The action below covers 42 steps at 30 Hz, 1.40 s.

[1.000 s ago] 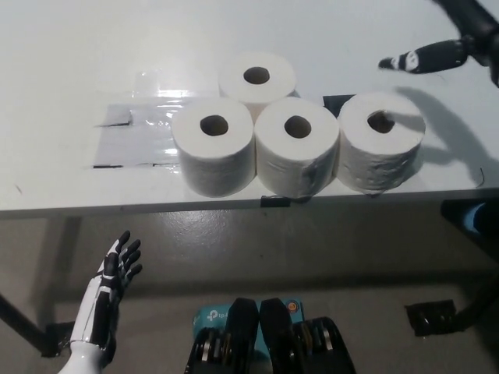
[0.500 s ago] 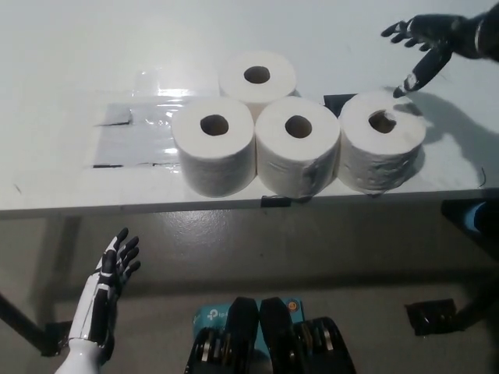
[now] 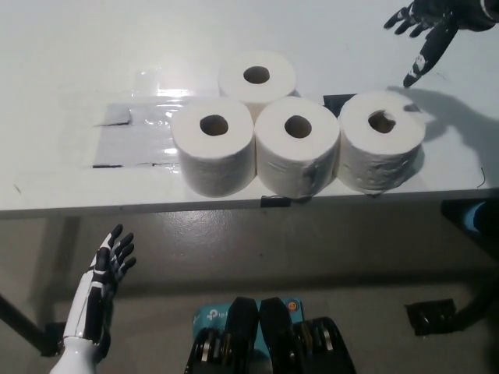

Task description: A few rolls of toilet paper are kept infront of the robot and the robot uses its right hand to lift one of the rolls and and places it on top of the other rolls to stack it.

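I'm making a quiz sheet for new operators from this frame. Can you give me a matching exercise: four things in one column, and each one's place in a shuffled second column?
Things:
1. right hand
2. left hand
3. back roll
4. rightmost roll

Places:
A. at the table's front edge, nearest the black hand
B. below the table edge, lower left, fingers spread
C. top right corner, above the table, fingers spread
D. behind the front row of three rolls

Pairs: 1-C, 2-B, 3-D, 4-A

Toilet paper rolls soft matt paper; table smooth, slightly glossy.
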Tool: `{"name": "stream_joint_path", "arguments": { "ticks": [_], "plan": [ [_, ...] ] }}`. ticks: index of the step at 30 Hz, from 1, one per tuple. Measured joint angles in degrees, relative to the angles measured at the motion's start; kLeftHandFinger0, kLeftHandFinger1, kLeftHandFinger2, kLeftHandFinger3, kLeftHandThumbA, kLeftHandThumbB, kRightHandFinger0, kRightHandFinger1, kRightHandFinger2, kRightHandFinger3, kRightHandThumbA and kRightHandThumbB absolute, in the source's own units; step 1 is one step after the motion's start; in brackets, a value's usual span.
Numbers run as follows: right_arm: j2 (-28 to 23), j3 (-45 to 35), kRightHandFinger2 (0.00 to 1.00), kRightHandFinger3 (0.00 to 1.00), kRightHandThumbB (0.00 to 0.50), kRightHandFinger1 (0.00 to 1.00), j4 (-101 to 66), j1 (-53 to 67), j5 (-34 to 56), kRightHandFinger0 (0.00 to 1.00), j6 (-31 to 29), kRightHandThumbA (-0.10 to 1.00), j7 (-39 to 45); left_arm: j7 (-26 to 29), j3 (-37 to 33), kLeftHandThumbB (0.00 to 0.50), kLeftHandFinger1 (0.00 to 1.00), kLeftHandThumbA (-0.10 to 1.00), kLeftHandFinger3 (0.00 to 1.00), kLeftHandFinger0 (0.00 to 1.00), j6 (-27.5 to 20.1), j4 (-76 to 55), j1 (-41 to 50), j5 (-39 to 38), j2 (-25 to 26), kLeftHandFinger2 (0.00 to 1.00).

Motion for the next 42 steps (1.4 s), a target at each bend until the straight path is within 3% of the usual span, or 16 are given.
{"name": "stream_joint_path", "arguments": {
  "ticks": [4,5,7,8,11,13,19,22,28,35,38,42],
  "plan": [
    [0.5,-0.2,1.0,1.0,0.496,1.0,1.0,0.0,-0.6,1.0,-0.6,0.87,0.6,0.0,0.0,0.083,1.0,1.0,1.0,1.0,0.0,-0.1,0.0,0.0,0.0,1.0],
    [0.7,-0.3,1.0,1.0,0.475,1.0,1.0,0.0,-0.8,1.0,-0.4,0.9,0.7,0.0,0.0,0.083,1.0,1.0,1.0,1.0,0.0,-0.1,-0.1,0.0,0.0,1.0],
    [1.2,-0.4,1.0,1.0,0.489,1.0,1.0,0.0,-1.2,1.0,-0.3,0.92,0.8,0.0,0.0,0.086,1.0,1.0,1.0,1.0,0.0,-0.2,-0.2,0.0,0.0,1.0],
    [1.5,-0.3,1.0,1.0,0.497,1.0,1.0,0.0,-1.4,1.0,-0.3,0.89,0.8,0.0,0.0,0.099,1.0,1.0,1.0,1.0,0.0,-0.2,-0.3,0.0,0.0,1.0],
    [2.4,-0.3,1.0,1.0,0.493,1.0,1.0,0.0,-2.2,1.0,0.4,0.82,0.6,0.0,0.0,0.068,1.0,1.0,1.0,1.0,0.0,-0.3,-0.4,-0.1,0.0,1.0],
    [3.2,-0.4,1.0,1.0,0.466,1.0,1.0,0.1,-2.8,1.0,1.0,0.85,0.4,0.0,0.0,0.053,1.0,1.0,1.0,1.0,0.0,-0.4,-0.4,-0.2,0.0,1.0],
    [5.1,-0.2,1.0,1.0,0.5,1.0,1.4,0.0,-4.3,1.0,1.3,0.89,0.4,0.0,0.1,0.032,1.0,1.0,1.0,1.0,0.0,-0.5,-0.4,-0.4,0.0,1.0],
    [5.7,0.2,1.0,1.0,0.479,1.0,1.9,0.0,-5.2,1.0,1.2,0.97,0.4,0.0,0.1,0.022,1.0,1.0,1.0,1.0,0.0,-0.5,-0.4,-0.4,0.0,1.0],
    [6.0,1.2,1.0,1.0,0.492,1.0,2.2,0.0,-6.8,1.0,0.2,1.0,0.4,0.0,0.1,0.019,1.0,1.0,1.0,1.0,0.0,-0.5,-0.5,-0.6,0.0,1.0],
    [6.2,1.7,1.0,1.0,0.416,1.0,4.5,0.0,-8.3,1.0,-2.2,0.92,0.4,0.0,0.1,0.011,1.0,1.0,1.0,1.0,0.1,-0.5,-0.8,-0.8,0.1,1.0],
    [6.2,1.8,1.0,1.0,0.409,1.0,5.6,0.0,-8.8,1.0,-3.4,0.9,0.5,0.0,0.1,0.034,1.0,1.0,1.0,1.0,0.1,-0.5,-0.9,-0.9,0.1,1.0],
    [6.3,1.8,1.0,1.0,0.405,1.0,6.0,0.0,-9.3,1.0,-4.2,0.89,0.6,0.0,0.1,0.01,1.0,1.0,1.0,1.0,0.1,-0.5,-0.9,-1.0,0.1,1.0]
  ]
}}
